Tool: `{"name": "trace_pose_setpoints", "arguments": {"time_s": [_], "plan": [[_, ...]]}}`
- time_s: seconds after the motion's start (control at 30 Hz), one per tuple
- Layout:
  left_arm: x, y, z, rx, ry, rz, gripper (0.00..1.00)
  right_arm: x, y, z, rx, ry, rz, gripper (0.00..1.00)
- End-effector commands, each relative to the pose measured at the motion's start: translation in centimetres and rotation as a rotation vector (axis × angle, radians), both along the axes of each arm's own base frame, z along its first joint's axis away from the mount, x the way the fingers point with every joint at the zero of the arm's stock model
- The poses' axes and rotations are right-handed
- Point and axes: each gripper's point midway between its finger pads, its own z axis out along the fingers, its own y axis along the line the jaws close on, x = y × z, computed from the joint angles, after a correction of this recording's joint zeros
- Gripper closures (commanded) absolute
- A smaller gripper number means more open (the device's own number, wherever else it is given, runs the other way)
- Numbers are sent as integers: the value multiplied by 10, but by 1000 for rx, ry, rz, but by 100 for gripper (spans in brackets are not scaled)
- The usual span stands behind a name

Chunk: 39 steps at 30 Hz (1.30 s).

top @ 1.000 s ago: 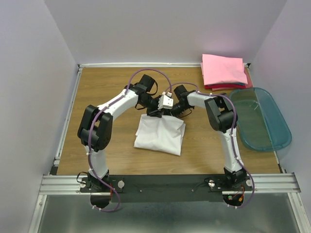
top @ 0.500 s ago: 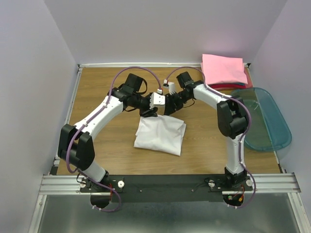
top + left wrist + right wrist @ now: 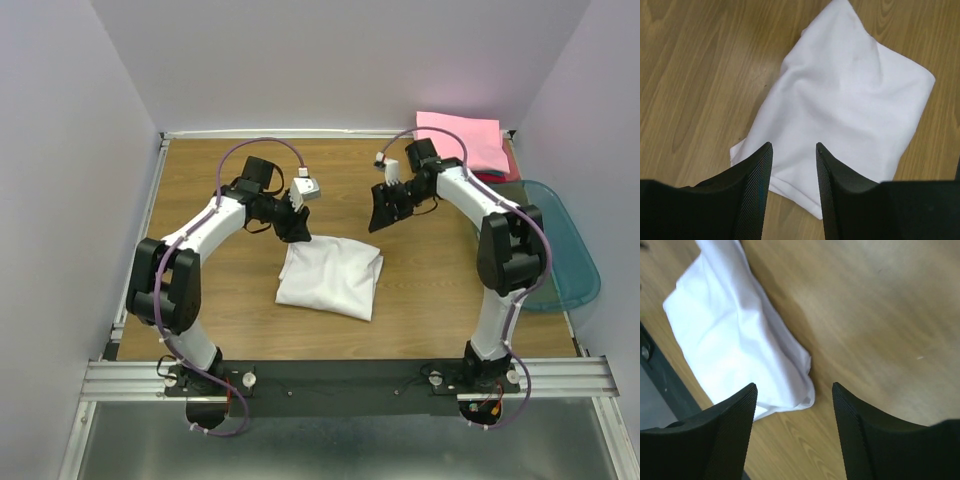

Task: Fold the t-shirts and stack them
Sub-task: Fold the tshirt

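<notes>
White t-shirt (image 3: 330,280), smooth cloth folded into a rumpled rectangle, lies on the wood-grain desk (image 3: 220,170) while left gripper (image 3: 793,146) and right gripper (image 3: 795,386) hang spread, empty.

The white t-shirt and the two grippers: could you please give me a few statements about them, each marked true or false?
1. The white t-shirt lies folded on the table between the two arms. True.
2. The left gripper is clamped on the white t-shirt. False: its jaws are open and empty, above the shirt's far edge.
3. A pink t-shirt lies at the table's far right corner. True.
4. The white t-shirt sits inside the blue tray. False: it rests on the bare wood, and the tray stands apart to the right.
5. The right gripper is shut. False: its jaws are open with nothing between them.
</notes>
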Motion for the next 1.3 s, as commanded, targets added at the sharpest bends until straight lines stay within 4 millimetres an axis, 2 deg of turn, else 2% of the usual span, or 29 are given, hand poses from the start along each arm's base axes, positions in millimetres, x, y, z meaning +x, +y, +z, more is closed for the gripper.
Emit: {"name": "trace_pose_setpoints", "arguments": {"time_s": [0.0,0.1,0.27,0.43,0.63,0.7,0.77,0.87,0.9,0.93,0.97,1.03,1.1,1.2,1.27], "plan": [[21,10,-17,7,39,75,52,-44,-2,-25,-27,113,71,34],[32,22,-29,26,70,108,51,-51,-8,-38,-54,136,74,35],[37,32,-45,51,109,123,51,-55,-6,-41,-39,153,73,36],[34,32,-55,53,134,110,50,-57,-6,-45,-36,163,78,40],[45,28,-59,42,135,116,50,-58,-6,-53,-38,181,85,43],[48,27,-61,40,137,114,51,-58,-6,-56,-40,183,86,48],[52,25,-63,37,137,101,55,-56,-6,-57,-42,178,85,53],[49,24,-66,37,169,86,71,-54,-6,-57,-47,173,82,66],[48,24,-67,37,168,77,79,-53,-6,-57,-49,168,83,74],[49,24,-66,37,168,78,82,-52,-7,-55,-51,161,81,78],[48,25,-65,38,168,75,86,-51,-7,-51,-51,149,79,86],[47,27,-66,40,165,69,97,-50,-7,-46,-50,138,75,94],[49,33,-65,46,163,73,100,-49,-8,-35,-45,110,69,99],[54,43,-63,54,161,92,100,-48,-11,-24,-46,84,59,99],[61,49,-59,53,146,105,100,-46,-15,-26,-65,73,55,99]]}}
